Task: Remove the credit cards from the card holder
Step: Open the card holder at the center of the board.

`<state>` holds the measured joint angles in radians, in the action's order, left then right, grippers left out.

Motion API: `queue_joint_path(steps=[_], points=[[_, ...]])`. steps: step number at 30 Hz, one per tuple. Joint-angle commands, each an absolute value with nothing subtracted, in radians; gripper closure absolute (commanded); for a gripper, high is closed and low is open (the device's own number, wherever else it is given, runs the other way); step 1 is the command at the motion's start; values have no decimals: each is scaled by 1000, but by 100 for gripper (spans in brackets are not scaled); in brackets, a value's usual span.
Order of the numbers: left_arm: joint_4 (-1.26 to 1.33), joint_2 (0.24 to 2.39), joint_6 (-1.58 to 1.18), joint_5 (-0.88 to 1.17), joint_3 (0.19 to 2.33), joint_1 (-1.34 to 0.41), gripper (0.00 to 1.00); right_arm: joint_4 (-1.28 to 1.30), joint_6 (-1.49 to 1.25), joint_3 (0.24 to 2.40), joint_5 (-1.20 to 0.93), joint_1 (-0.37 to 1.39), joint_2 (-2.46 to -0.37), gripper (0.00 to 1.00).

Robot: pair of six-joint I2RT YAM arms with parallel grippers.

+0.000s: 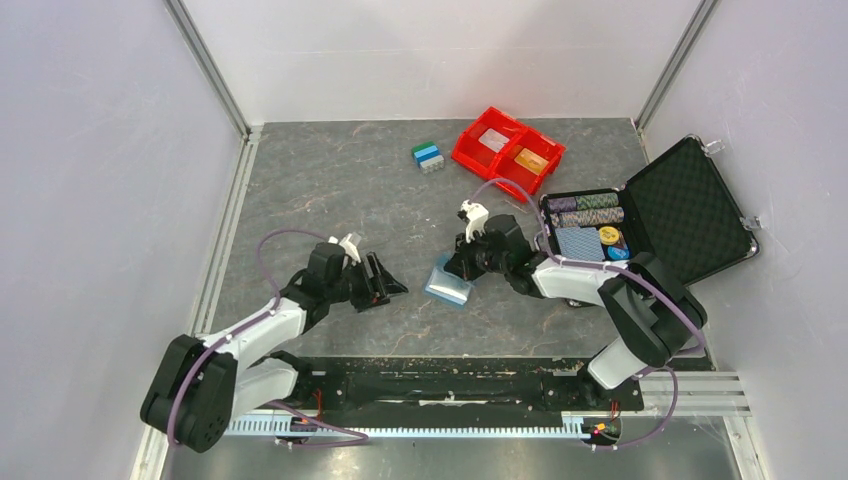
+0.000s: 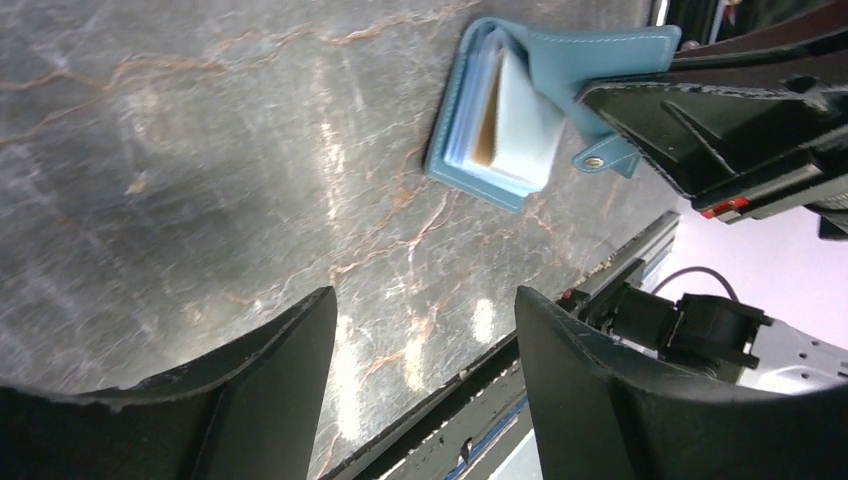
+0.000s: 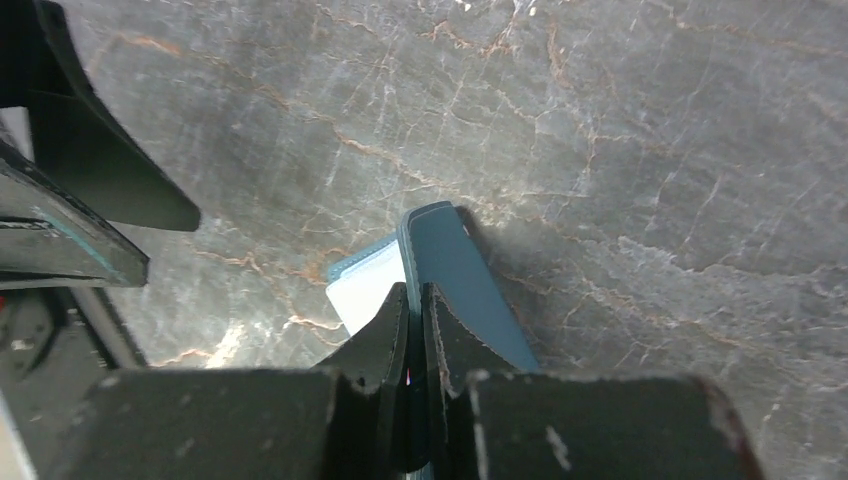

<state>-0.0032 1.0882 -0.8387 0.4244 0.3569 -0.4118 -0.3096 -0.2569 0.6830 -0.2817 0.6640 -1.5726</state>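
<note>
A: Item one, thin light-blue leather-look bifold card holder (image 1: pixel 449 283). Location?
B: On the grey marbled tabletop (image 1: pixel 340 200), between the two arms; lower panel down, upper flap raised

A: Raised by what?
B: By the right hand (image 3: pixel 415 310), clenched on the flap's edge, jaws nearly together on the thin cover. Purpose, as I judge it: to keep the fold open so the pockets face the other arm

A: Item two, contents?
B: One whitish-grey rectangular plastic card (image 2: pixel 525 130) in the pocket, corner showing. One thin orange-tan edge (image 2: pixel 487 125) behind it, probably the orange card. Neither is out yet

A: Item three, the left hand (image 2: pixel 425 300)?
B: Released, fingers spread, holding nothing. It is near the holder and aimed at its open mouth, well placed, I'd say, to pinch an exposed card edge while the right pins the flap
</note>
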Motion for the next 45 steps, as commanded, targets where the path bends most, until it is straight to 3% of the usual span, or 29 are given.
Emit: queue_joint_path(steps=[1,6,15,45], points=[[220,1122,-862,512,331,-422,26,-391,-427,637,-422,638,-1591,100],[371,1195,-894,538,321,-438,25,-532,-611,579,-492,606,-1582,100],[409,1251,-885,527,301,-456,25,-722,-824,456,-589,491,-1588,100],[625,1549,-922,473,373,-592,28,-765,-764,328,-615,359,-1645,100]])
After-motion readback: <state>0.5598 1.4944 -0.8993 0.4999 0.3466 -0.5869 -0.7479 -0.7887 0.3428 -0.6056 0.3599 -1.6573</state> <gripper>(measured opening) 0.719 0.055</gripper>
